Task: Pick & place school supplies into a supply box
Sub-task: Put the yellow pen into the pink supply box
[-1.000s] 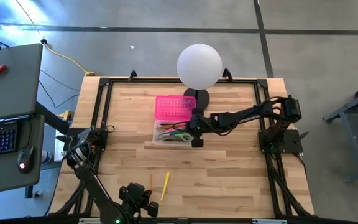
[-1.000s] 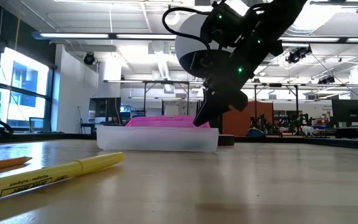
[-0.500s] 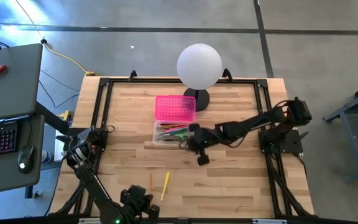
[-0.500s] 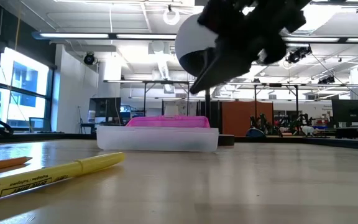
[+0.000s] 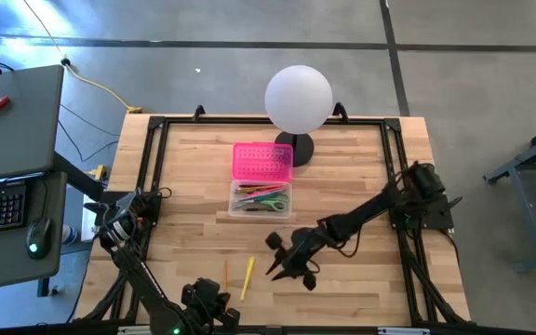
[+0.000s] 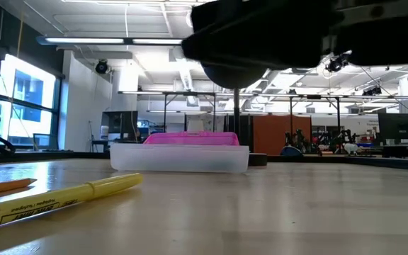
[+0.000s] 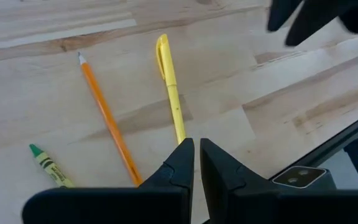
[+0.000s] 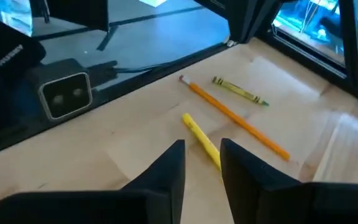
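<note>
Supply box [image 5: 261, 200] sits mid-table, clear base toward the front, pink dotted lid [image 5: 262, 161] laid open behind it, just before the white globe lamp [image 5: 298, 100]. Several pens and pencils already lie in the base; colours mixed, exact count not readable.

Still out on the table [image 5: 361, 284], near the front edge, well apart from the box: yellow pen [image 5: 247, 277], orange pencil [image 7: 107, 121] beside it, green crayon [image 7: 50, 166] farther off. Low view shows the yellow pen [image 6: 62, 200] close in the foreground, flat on the wood.

Change: a second ago the right gripper [image 5: 288, 262] was down at the box's right end; half a second ago it had lifted and begun swinging forward; now it hangs over the front of the table just beside the yellow pen. Fingers stand parted with nothing between them, pen tip showing in the gap in the right wrist view [image 8: 202, 163]. Reads as a drop-off finished and the next pickup started, yellow pen the likely target.

Left gripper [image 7: 196, 163] waits at the front edge, fingers nearly together, holding nothing.
</note>
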Robot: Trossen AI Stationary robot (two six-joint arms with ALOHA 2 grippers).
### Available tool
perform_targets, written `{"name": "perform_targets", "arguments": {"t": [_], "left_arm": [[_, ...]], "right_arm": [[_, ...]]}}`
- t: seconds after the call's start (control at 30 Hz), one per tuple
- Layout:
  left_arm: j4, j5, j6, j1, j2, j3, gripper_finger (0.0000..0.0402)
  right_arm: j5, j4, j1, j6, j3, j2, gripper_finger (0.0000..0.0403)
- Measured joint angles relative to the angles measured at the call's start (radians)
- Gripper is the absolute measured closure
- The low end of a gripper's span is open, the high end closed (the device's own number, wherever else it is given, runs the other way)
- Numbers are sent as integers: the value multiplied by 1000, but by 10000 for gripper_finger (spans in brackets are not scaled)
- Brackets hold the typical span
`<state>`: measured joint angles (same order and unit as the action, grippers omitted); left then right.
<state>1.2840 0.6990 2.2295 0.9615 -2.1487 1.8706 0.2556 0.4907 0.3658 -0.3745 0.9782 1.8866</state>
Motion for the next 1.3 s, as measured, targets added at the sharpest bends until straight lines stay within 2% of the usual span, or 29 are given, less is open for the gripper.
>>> {"name": "perform_targets", "arguments": {"t": [0.1, 0.23, 0.3, 0.5, 0.7, 0.9, 1.07, 1.3], "left_arm": [[-2, 0, 0, 0, 0, 0, 341], [-1, 0, 0, 0, 0, 0, 341], [0, 1, 0, 0, 0, 0, 341], [38, 2, 71, 1, 0, 0, 341], [297, -24, 180, 8, 1, 0, 341], [286, -2, 160, -12, 16, 1, 341], [287, -4, 151, -14, 22, 1, 341], [286, -31, 157, -12, 22, 1, 341]], "right_arm": [[32, 8, -11, 9, 52, 40, 312], [223, 1, -55, 66, 145, 95, 299], [274, 1, -74, 72, 197, 126, 295], [300, -113, -93, -139, 296, 209, 298], [398, -139, -100, -226, 366, 309, 304], [463, -187, -142, -216, 507, 412, 304], [515, -332, -174, -238, 634, 491, 304], [487, -512, -191, -417, 655, 509, 304]]}}
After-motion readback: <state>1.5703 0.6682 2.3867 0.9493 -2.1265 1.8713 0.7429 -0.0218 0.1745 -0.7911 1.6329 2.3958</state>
